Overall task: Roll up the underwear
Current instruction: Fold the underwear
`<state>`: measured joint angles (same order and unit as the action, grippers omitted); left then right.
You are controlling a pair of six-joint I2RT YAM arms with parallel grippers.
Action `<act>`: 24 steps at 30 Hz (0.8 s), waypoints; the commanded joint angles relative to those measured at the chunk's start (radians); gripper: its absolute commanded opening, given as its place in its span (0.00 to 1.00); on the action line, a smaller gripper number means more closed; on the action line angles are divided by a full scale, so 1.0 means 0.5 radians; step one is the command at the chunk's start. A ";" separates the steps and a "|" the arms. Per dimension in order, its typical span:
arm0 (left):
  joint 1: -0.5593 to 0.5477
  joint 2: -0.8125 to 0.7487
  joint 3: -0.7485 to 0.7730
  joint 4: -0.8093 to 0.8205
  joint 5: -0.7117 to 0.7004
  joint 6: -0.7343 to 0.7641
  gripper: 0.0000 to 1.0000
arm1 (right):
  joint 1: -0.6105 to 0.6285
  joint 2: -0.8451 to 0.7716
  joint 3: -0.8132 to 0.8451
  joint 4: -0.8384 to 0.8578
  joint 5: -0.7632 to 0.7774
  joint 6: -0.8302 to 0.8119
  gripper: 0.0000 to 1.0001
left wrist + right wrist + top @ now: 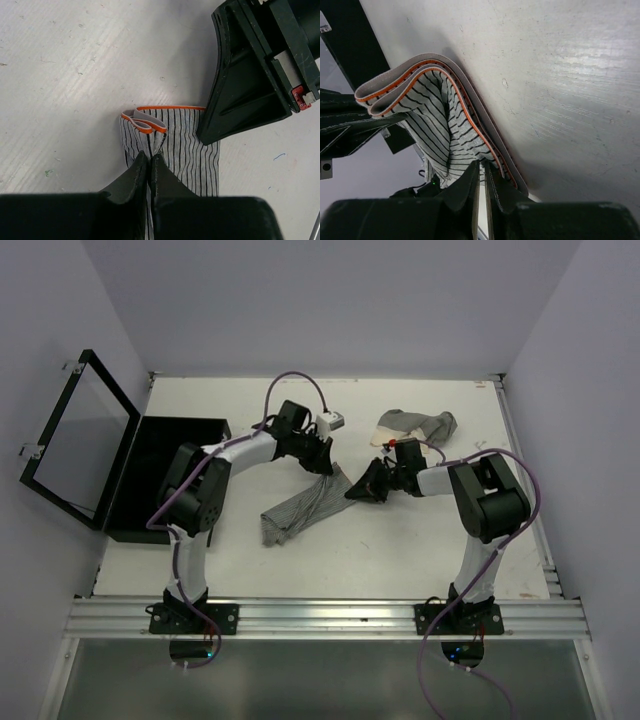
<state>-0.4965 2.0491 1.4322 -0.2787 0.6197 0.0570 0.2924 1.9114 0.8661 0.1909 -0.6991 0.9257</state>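
A grey underwear [298, 508] with thin black stripes and an orange-trimmed waistband lies stretched across the middle of the table. My left gripper [322, 462] is at its far end, shut on a bunched fold of the striped cloth [192, 145] just below the waistband; the jaws [150, 159] are pressed together on it. My right gripper [362, 488] is beside it on the right, shut on the same garment [435, 125] near the waistband edge, with cloth caught between the tips [484, 167]. One of the right gripper's black fingers [240, 95] rests on the cloth's right corner.
A flat black box [170, 475] lies at the left with its hinged lid [80, 440] standing open. A small heap of grey and cream garments [420, 425] sits at the back right. White walls enclose the table on three sides.
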 commanded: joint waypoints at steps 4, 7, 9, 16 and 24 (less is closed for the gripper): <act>-0.065 -0.183 -0.070 -0.025 -0.064 0.131 0.00 | -0.020 0.040 -0.005 0.091 0.061 0.051 0.12; -0.111 -0.217 -0.103 -0.029 -0.092 0.177 0.00 | -0.023 0.037 -0.017 0.106 0.060 0.060 0.12; -0.139 -0.211 -0.097 -0.050 -0.092 0.205 0.00 | -0.023 0.040 -0.026 0.130 0.057 0.075 0.12; -0.225 -0.141 -0.057 -0.102 -0.080 0.239 0.02 | -0.039 0.034 -0.036 0.149 0.051 0.085 0.12; -0.265 0.058 0.004 -0.136 -0.080 0.162 0.03 | -0.048 0.012 -0.024 0.177 0.021 0.094 0.12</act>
<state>-0.6212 2.0243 1.3918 -0.3267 0.5720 0.1497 0.2779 1.9240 0.8581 0.2531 -0.6991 0.9691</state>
